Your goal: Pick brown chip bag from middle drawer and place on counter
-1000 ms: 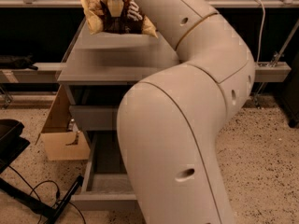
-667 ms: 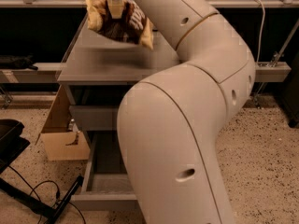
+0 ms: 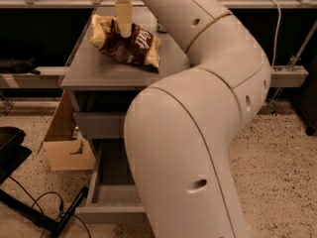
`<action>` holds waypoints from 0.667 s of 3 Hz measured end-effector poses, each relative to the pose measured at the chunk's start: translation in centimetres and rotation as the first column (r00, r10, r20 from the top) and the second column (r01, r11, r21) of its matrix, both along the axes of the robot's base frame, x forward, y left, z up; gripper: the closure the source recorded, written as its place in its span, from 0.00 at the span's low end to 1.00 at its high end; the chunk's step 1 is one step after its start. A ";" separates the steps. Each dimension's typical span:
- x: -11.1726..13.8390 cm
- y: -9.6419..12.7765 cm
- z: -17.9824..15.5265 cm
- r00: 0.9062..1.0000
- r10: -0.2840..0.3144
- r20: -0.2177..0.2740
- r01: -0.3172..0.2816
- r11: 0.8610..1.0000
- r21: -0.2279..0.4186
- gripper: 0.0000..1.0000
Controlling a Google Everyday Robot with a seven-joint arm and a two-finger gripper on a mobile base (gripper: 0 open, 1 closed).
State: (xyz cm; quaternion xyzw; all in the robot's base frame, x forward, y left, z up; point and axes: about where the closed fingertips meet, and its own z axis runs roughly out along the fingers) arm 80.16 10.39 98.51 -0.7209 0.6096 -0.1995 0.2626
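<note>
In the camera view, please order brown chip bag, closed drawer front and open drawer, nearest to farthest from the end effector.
The end effector hangs over the counter.
1. Brown chip bag, right beneath it.
2. Closed drawer front, under the counter.
3. Open drawer, lowest, near floor.

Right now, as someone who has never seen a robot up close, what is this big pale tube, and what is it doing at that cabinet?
The big cream-coloured jointed tube is a robot's single arm, seen from close behind in the one camera view. At its far tip is the pincer, its grasping part, right at a crinkled brown-and-tan foil chip bag. The bag appears to rest on the flat grey counter. The pincer is open and not gripping it. Below, a shallow grey drawer stands open, and a cardboard box sits beside the cabinet.
</note>
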 end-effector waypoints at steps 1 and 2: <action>-0.8 -0.5 2.5 0.998 -0.007 0.056 0.004 0.999 0.053 0.00; -3.3 -4.6 8.4 0.977 -0.089 0.194 0.056 0.983 0.173 0.00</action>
